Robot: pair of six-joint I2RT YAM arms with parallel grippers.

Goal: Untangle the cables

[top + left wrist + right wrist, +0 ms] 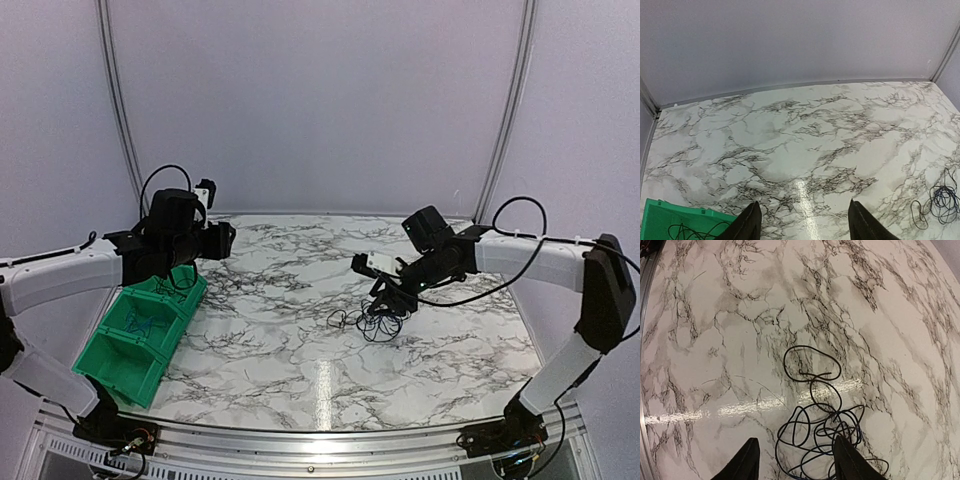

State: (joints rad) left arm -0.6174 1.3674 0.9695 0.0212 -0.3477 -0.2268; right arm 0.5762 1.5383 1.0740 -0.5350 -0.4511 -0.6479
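The cables (378, 324) are a small tangle of thin black and blue wires lying on the marble table right of centre. In the right wrist view the cables (837, 426) spread in loose loops, one black loop reaching farther out. My right gripper (795, 462) hangs low over them, open, with part of the tangle on the table between its fingers. From above, the right gripper (388, 300) sits just behind the tangle. My left gripper (218, 240) is open with nothing in it at the far left, above a green bin. In its wrist view the left gripper (805, 222) frames bare table, and the cables (941, 197) lie far right.
A green three-compartment bin (140, 340) stands at the table's left edge; a thin black wire (690, 231) lies inside the bin (665, 212). White walls with metal rails close the back and sides. A metal rail runs along the near edge.
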